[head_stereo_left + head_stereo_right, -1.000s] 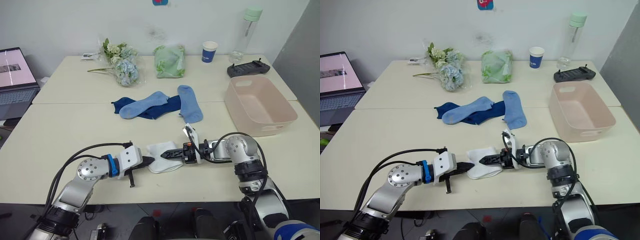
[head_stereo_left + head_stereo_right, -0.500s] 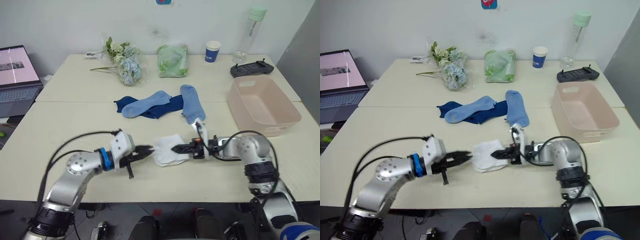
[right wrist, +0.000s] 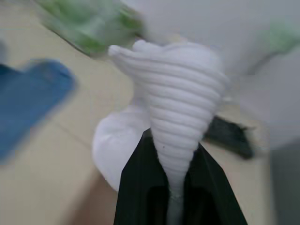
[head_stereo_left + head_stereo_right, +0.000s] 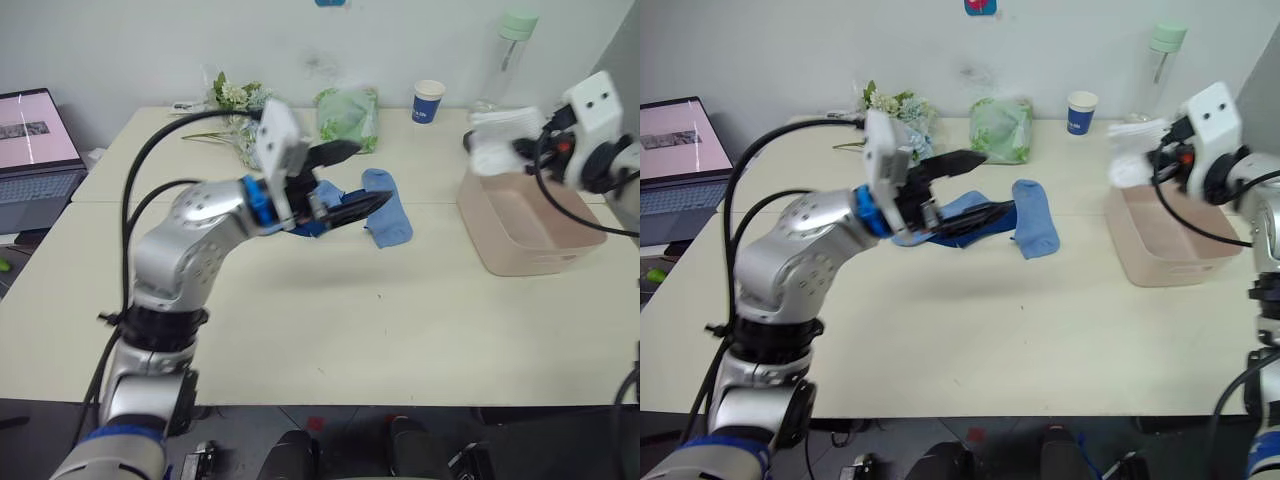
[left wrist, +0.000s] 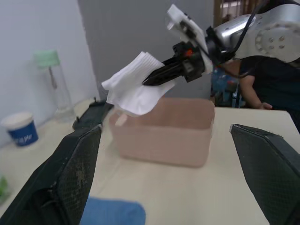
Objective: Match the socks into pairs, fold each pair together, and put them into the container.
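The right gripper (image 5: 149, 80) is up in the air over the far left corner of the pink container (image 4: 522, 222). Its fingers pinch tight on the white pair (image 4: 497, 141), folded into one bundle that hangs to the left of the gripper. The left gripper (image 4: 352, 180) is lifted over the middle of the table (image 4: 330, 320), wide open and holding nothing. Two light blue socks (image 4: 1035, 218) lie there; the right one points near to far. Dark navy socks (image 4: 985, 213) lie under them, count unclear.
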{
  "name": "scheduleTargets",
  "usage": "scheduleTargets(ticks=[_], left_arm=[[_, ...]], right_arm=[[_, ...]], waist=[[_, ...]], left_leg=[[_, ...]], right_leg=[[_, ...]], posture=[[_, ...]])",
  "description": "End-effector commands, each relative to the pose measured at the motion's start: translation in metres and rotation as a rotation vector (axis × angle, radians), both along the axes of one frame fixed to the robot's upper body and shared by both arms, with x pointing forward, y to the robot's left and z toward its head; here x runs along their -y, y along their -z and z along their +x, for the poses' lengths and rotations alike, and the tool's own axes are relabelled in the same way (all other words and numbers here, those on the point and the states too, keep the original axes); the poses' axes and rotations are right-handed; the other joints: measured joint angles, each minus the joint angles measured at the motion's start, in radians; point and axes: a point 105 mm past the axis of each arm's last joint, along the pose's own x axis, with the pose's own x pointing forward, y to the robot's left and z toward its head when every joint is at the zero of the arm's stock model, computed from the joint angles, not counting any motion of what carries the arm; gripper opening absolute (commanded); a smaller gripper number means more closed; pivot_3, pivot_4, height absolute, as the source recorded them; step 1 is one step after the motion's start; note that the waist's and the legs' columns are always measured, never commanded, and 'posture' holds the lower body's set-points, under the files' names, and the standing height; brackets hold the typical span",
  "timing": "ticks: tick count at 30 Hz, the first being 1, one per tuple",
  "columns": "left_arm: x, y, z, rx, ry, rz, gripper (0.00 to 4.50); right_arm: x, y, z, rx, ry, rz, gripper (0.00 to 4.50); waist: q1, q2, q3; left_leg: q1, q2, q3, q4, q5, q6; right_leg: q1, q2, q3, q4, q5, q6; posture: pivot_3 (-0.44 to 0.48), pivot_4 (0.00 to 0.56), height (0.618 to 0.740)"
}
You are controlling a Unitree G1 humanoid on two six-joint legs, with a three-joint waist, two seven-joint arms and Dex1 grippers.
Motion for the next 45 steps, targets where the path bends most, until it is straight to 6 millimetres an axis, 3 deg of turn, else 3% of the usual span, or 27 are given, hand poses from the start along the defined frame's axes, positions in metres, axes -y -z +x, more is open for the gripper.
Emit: scheduleTargets(ticks=[1,7,10,13,16,23,25,29,32,37,41,45], left_arm=[[0.013,0.011,0.009,0.066,-0.005,0.044,4.46],[0.037,0.009,-0.008,0.053,0.106,0.014,4.46],[0.037,0.013,-0.01,0.058,0.098,0.019,4.46],[0.033,0.018,-0.014,0.045,0.088,0.013,4.46],[0.028,0.021,-0.014,0.039,0.067,0.013,4.5],[0.024,0.025,-0.002,0.046,0.041,0.034,4.5],[0.025,0.023,0.0,0.049,0.042,0.031,4.5],[0.028,0.02,0.001,0.067,0.045,0.029,4.5],[0.032,0.02,0.002,0.073,0.051,0.031,4.5],[0.037,0.014,0.002,0.093,0.064,0.029,4.5],[0.037,0.015,0.002,0.091,0.064,0.029,4.5],[0.036,0.018,0.002,0.088,0.059,0.04,4.5]], right_arm=[[0.008,0.018,0.014,0.02,-0.014,-0.274,0.0],[0.017,0.084,0.027,-0.188,-0.104,-0.621,0.0],[0.019,0.097,0.025,-0.254,-0.147,-0.705,0.0],[0.024,0.101,0.02,-0.33,-0.179,-0.671,0.0],[0.027,0.098,0.011,-0.417,-0.217,-0.613,0.96],[0.019,0.056,0.0,-0.479,-0.285,-0.443,3.48],[0.021,0.044,-0.01,-0.543,-0.3,-0.408,3.78],[0.021,0.008,-0.003,-0.428,-0.231,-0.4,3.78],[0.019,0.01,0.003,-0.406,-0.213,-0.372,3.16],[0.013,0.063,0.01,-0.528,-0.236,-0.374,1.47],[0.005,0.09,0.015,-0.584,-0.246,-0.373,0.01],[0.007,0.116,0.018,-0.619,-0.208,-0.437,0.01]], waist=[[-0.01,0.0,0.0],[-0.024,-0.002,0.004],[-0.023,-0.001,0.004],[-0.02,-0.002,0.004],[-0.02,-0.002,0.004],[-0.017,-0.001,0.005],[-0.015,-0.001,0.005],[-0.015,-0.001,0.005],[-0.012,-0.001,0.005],[-0.007,-0.001,0.005],[-0.007,-0.001,0.005],[-0.008,-0.001,0.005]], left_leg=[[0.001,0.0,0.001,0.0,0.0,0.0],[0.0,0.001,0.005,0.0,0.0,0.0],[0.0,0.001,0.007,0.0,0.0,0.0],[0.0,0.001,0.006,0.0,0.0,0.0],[0.0,0.001,0.006,0.001,0.0,0.0],[0.0,0.001,0.007,0.001,0.0,0.0],[0.0,0.001,0.006,0.001,0.0,0.0],[0.0,0.0,0.007,0.001,0.0,0.0],[0.0,0.0,0.008,0.0,0.0,0.0],[0.0,0.0,0.009,0.001,0.0,0.0],[0.0,0.0,0.011,0.001,0.0,0.0],[0.0,0.0,0.011,0.001,0.0,0.0]], right_leg=[[0.0,0.0,0.001,0.0,0.0,0.0],[-0.003,0.0,0.005,0.002,0.0,0.0],[-0.004,0.0,0.007,0.001,0.0,0.0],[-0.003,0.0,0.007,0.001,0.0,0.0],[-0.003,0.0,0.007,0.001,0.0,0.0],[-0.003,0.0,0.008,0.001,0.001,0.001],[-0.003,0.0,0.008,0.001,0.001,0.001],[-0.004,0.0,0.009,0.002,0.001,0.001],[-0.004,0.0,0.01,0.002,0.001,0.001],[-0.004,0.0,0.011,0.002,0.001,0.002],[-0.006,0.0,0.014,0.002,0.002,0.002],[-0.007,0.0,0.015,0.002,0.002,0.002]], posture=[[0.0,0.15,0.74],[0.0,0.15,0.74],[0.0,0.15,0.74],[0.0,0.15,0.74],[0.0,0.15,0.74],[0.0,0.15,0.74],[0.0,0.15,0.74],[0.0,0.15,0.74],[0.0,0.15,0.74],[0.0,0.15,0.74],[0.0,0.15,0.74],[0.0,0.15,0.74]])
